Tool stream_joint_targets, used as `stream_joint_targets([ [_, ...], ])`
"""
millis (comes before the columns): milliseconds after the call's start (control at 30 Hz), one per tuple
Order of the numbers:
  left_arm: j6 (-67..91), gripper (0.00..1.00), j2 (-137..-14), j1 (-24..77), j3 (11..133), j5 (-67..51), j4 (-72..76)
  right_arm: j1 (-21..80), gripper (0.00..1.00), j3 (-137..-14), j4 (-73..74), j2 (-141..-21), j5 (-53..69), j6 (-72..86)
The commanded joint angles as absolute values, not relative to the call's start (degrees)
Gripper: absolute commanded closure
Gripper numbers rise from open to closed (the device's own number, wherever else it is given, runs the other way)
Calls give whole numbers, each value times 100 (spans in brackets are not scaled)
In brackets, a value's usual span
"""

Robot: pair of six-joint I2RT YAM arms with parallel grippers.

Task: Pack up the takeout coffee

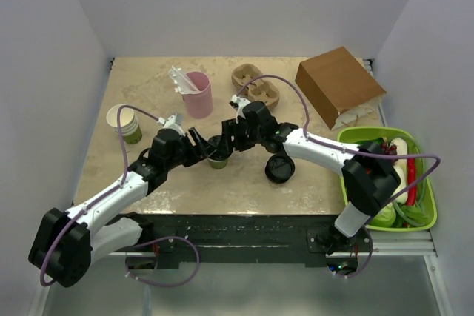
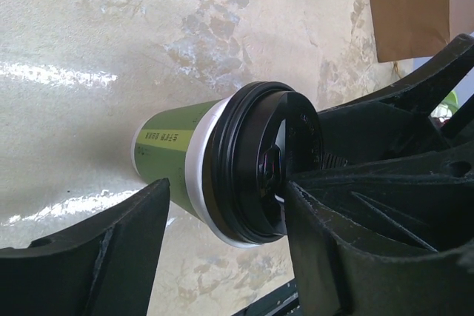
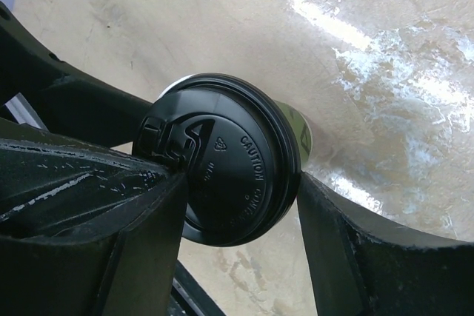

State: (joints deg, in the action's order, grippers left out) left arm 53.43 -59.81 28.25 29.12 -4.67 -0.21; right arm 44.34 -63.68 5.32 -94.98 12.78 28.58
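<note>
The takeout coffee (image 1: 218, 159) is a short green-and-white paper cup with a round black lid, standing on the table between both arms. In the right wrist view my right gripper (image 3: 241, 183) is part open around the black lid (image 3: 229, 175), one finger touching each side of its rim. In the top view the right gripper (image 1: 226, 144) is right over the cup. My left gripper (image 1: 198, 146) is open just left of the cup. In the left wrist view its fingers (image 2: 118, 249) stand wide on either side of the cup (image 2: 185, 160), with a gap at the left finger.
A pink cup (image 1: 198, 94) holding clear plastic, a cardboard cup carrier (image 1: 255, 85) and a brown paper bag (image 1: 339, 86) sit at the back. A stack of white cups (image 1: 126, 123) stands left. A loose black lid (image 1: 280, 169) lies right of the cup. A green basket (image 1: 428, 212) of vegetables is far right.
</note>
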Motion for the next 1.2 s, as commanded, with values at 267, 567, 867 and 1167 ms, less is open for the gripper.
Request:
stream_joint_targets([
  [267,5282,43,-5836,2804,2909,-282,18,4834,31,-6934,905,-9527,1020,2434],
  [567,5256,39,-5687,2804,3041,-17,-413,4834,29,-6926,1099,-9290,509,2865],
  [867,5115,38,-5774,2804,3120,-149,-272,4825,31,-6996,1186,-9255,642,2909],
  [1167,4888,37,-5783,2804,3120,-369,-1,4834,39,-6996,1240,-9378,307,2866],
])
